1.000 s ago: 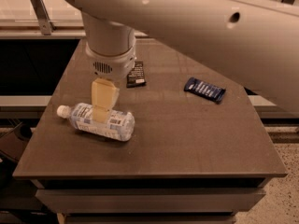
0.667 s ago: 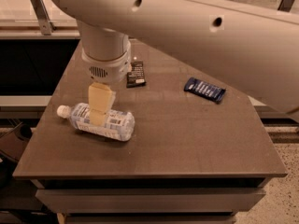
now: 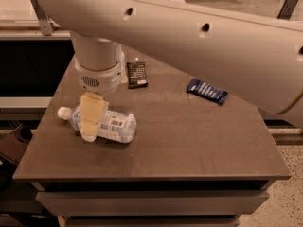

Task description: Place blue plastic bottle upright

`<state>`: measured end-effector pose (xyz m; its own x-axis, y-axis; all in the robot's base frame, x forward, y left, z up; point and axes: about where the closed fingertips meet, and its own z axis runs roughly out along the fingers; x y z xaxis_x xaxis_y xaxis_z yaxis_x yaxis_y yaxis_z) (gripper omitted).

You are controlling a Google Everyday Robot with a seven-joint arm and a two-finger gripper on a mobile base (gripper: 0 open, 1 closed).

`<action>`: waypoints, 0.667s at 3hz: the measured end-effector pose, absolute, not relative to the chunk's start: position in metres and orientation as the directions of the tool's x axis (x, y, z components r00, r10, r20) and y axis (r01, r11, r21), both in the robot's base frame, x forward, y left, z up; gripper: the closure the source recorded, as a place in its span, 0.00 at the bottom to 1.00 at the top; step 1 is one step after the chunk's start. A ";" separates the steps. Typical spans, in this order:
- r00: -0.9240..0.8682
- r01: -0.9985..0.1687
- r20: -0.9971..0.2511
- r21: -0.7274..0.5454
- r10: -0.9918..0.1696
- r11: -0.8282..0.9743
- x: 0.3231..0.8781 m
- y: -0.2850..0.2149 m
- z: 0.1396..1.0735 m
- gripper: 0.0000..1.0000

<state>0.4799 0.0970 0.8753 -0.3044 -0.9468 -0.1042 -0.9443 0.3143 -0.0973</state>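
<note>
The blue plastic bottle lies on its side at the left of the dark table. Its white cap points left and its white-blue label faces up. My gripper hangs from the big white arm and is down over the bottle's cap-side half. Its tan front part covers that stretch of the bottle and is still above the tabletop. The bottle's far side is hidden behind the gripper.
A flat dark-blue snack wrapper lies at the back right of the table. A black packet lies at the back middle, just right of the arm's wrist. The table's left edge is close to the bottle's cap.
The gripper has moved down and slightly left, from just above the bottle to lower over it. The bottle has not moved.
</note>
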 end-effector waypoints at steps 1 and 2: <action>-0.351 -0.930 -0.106 -0.074 -0.931 0.359 0.474 0.106 0.872 0.00; -0.374 -0.922 -0.126 -0.053 -0.919 0.383 0.472 0.113 0.866 0.00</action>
<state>0.4720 0.1127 0.8662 -0.3742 -0.9187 -0.1265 -0.9222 0.3830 -0.0533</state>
